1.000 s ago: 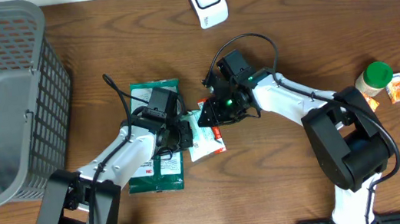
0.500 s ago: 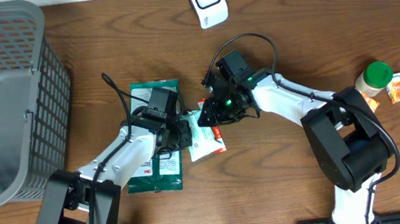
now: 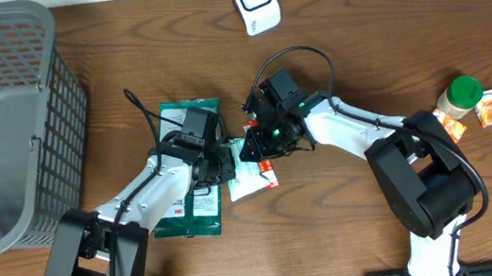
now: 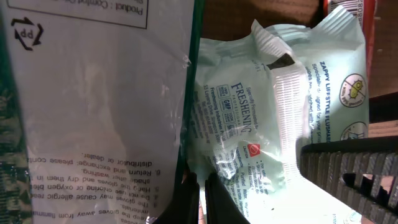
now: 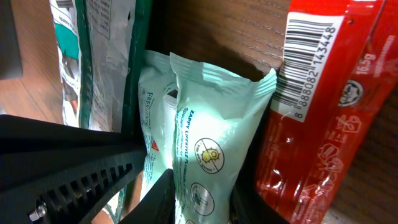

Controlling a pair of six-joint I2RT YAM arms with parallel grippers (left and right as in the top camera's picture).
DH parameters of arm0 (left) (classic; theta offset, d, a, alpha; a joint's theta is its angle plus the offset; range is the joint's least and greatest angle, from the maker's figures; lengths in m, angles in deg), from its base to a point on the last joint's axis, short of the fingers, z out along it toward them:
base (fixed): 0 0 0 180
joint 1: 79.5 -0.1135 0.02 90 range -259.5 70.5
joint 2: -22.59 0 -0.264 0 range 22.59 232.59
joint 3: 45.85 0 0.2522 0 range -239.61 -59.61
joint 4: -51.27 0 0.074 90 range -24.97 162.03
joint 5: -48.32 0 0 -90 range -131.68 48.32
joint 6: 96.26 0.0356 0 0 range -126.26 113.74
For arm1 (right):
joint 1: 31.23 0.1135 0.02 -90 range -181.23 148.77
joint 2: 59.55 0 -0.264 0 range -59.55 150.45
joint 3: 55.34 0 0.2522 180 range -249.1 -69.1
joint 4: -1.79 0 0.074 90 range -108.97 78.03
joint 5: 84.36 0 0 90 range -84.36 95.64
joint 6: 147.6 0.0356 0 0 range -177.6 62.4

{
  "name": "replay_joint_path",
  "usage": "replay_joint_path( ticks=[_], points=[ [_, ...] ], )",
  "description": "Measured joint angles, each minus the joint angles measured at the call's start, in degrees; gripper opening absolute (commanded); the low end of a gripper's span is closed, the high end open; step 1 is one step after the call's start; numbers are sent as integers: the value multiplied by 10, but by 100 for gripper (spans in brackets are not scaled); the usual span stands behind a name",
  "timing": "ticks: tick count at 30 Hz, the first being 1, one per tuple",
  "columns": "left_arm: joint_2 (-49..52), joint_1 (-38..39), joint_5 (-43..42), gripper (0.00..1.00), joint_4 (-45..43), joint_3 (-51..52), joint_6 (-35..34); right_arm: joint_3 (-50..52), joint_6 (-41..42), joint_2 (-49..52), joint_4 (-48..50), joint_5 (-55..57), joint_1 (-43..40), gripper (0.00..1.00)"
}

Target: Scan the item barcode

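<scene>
Mint-green wipes pack [image 3: 252, 181] lies mid-table, touching green bag [image 3: 194, 212]. Both arms reach inward, wrists low. Left gripper [image 4: 200, 199] pinched together beside it; right gripper [image 5: 199, 202] straddles it, can't tell if clamped.

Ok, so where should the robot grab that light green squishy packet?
Probably by its flat crimped end seal, coming in from that end. The light green packet is puffy in the middle, and its long sides are crowded by the red packet and the big bag, while bare table lies past the seal.
</scene>
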Motion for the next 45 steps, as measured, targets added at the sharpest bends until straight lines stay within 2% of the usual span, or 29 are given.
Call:
replay_joint_path(
  ticks=[7, 8, 10, 20, 24, 29, 30, 34, 36, 43, 45],
  points=[
    [0, 0, 0, 8, 0, 0, 0, 0, 0, 0, -5, 2, 0, 23],
    [0, 0, 0, 8, 0, 0, 0, 0, 0, 0, -6, 2, 0, 20],
    [0, 0, 0, 8, 0, 0, 0, 0, 0, 0, -7, 2, 0, 2],
    [-1, 0, 10, 9, 0, 0, 0, 0, 1, 0, -21, -3, -4, 1],
    [-47, 0, 13, 11, 0, 0, 0, 0, -23, 0, -34, -28, -17, 1],
    [-158, 0, 13, 17, 1, 0, -1, 1, -102, 0, -33, -126, -50, 1],
    [-178, 0, 13, 22, 4, -1, -1, 1, -116, 0, -33, -151, -56, 1],
    [-244, -5, 13, 25, 38, -4, -1, 1, -147, 0, -38, -216, -78, 1],
    [-268, -16, 13, 31, 61, -4, 0, 1, -159, 0, -46, -235, -89, 1],
    [-278, -44, 11, 55, 118, -5, 0, 1, -190, 0, -65, -275, -114, 1],
    [-275, -45, -1, 58, 118, -5, 7, 1, -194, 0, -65, -280, -116, 1]
  ],
)
